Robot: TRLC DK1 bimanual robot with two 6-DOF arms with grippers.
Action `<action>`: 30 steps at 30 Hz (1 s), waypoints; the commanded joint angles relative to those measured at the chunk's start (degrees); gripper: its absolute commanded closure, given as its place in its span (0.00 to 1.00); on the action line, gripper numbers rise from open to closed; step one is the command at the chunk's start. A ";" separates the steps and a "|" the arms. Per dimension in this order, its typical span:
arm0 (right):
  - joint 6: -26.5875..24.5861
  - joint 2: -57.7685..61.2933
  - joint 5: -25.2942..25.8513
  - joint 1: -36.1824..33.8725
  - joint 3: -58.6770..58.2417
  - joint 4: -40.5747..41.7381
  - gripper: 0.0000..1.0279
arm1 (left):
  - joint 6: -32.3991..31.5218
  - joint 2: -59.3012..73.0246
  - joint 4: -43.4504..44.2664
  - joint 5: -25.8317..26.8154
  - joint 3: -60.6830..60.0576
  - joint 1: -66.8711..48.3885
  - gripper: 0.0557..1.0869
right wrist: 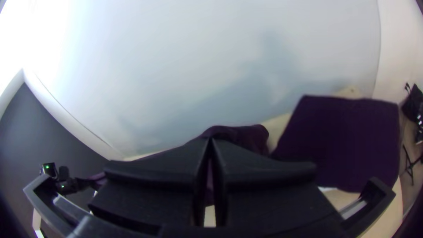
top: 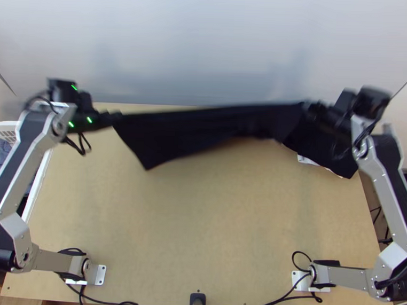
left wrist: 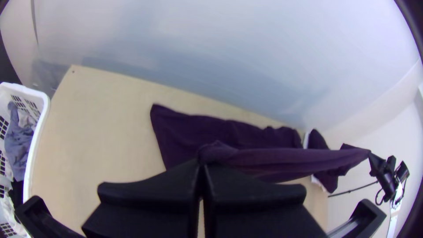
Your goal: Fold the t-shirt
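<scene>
T-shirt (top: 204,128) hangs dark and taut along its upper edge near the table's far side, between the left gripper (top: 117,117) and the right gripper (top: 307,106), each closed on cloth with its fingers pressed nearly together. Its lower edge slants to a loose corner, and bare table (top: 201,222) runs from there to the near edge. A flat dark cloth (top: 339,160) lies by the right edge, a white basket (top: 40,181) beside the left.
</scene>
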 commanded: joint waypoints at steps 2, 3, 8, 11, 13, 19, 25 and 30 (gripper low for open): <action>4.36 2.31 0.73 1.10 23.28 0.69 0.97 | -4.07 1.68 1.04 0.04 20.06 7.39 0.97; 4.53 1.69 0.73 1.01 25.57 0.16 0.97 | -4.68 0.62 1.92 0.12 21.47 7.83 0.97; 5.15 -2.97 0.73 0.92 34.79 -4.59 0.97 | -5.03 -5.44 6.84 0.04 26.30 11.43 0.97; 4.45 -9.65 0.73 1.10 34.18 -4.32 0.97 | -4.95 -8.61 6.76 0.21 28.41 13.98 0.97; 3.66 -13.87 0.21 1.27 33.30 -4.32 0.97 | -4.68 -11.16 7.37 0.21 28.50 15.91 0.97; 2.51 -23.27 -0.50 1.80 31.19 -4.76 0.97 | -5.21 -16.87 8.43 0.30 31.57 20.13 0.97; 1.63 -27.05 -0.59 1.98 29.26 -8.45 0.97 | -5.30 -21.26 4.56 0.56 32.63 20.75 0.97; 2.07 -27.31 -0.94 4.00 25.74 -11.79 0.97 | -6.53 -23.55 -1.24 2.94 27.79 20.57 0.97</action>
